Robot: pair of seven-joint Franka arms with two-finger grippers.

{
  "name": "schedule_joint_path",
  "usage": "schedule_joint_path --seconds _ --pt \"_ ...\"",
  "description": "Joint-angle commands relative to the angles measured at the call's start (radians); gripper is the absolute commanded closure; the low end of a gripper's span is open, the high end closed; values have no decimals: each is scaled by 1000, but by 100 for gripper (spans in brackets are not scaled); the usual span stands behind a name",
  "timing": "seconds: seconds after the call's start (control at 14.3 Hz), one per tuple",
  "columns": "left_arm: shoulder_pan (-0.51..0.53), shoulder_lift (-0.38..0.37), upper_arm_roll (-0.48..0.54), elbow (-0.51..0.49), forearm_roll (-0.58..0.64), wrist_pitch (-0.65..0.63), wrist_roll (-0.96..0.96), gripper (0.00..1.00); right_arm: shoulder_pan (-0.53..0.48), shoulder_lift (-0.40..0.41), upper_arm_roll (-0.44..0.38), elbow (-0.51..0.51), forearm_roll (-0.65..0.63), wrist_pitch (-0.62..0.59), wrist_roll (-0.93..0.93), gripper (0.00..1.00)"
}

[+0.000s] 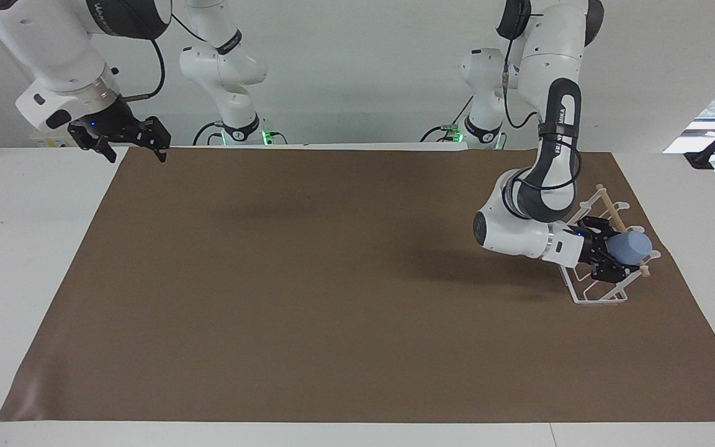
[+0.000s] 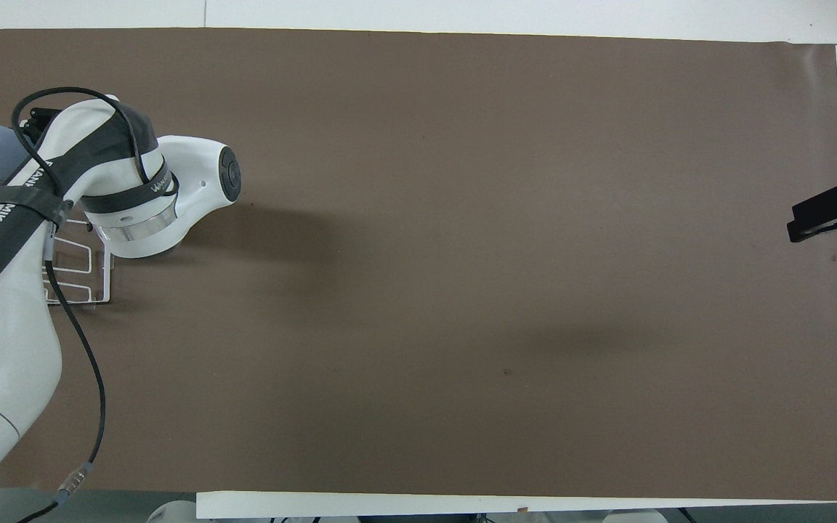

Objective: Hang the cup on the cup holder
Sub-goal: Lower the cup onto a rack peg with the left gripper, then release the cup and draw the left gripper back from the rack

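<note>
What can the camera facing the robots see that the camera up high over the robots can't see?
Only the facing view shows the left gripper shut on the cup, the cup holder's slanted prongs and wooden rod, and the right gripper with both fingers, waiting up over the table's edge.

In the overhead view the left arm covers its own gripper.

Both show the blue cup over the cup holder, at the left arm's end of the table.
</note>
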Motion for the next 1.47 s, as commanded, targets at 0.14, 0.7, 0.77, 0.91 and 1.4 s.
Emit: schedule_joint_path --seconds 0.14,0.7,0.77,0.91,1.4 --pt "-4 -5 -2 -7 2 68 -23 0 5 0 6 1 18 -13 -19 1" --pt "11 -106 -5 88 -246 66 328 0 5 -6 10 -8 19 -19 -17 1" --pt "38 -153 -2 87 -326 145 458 0 5 -6 10 -10 19 -19 -16 1" --pt "103 -200 -3 85 -446 224 722 0 5 -6 10 -10 19 -19 -16 1" --pt "131 -255 9 179 -884 330 1335 0 2 -6 10 -11 19 -18 -16 1"
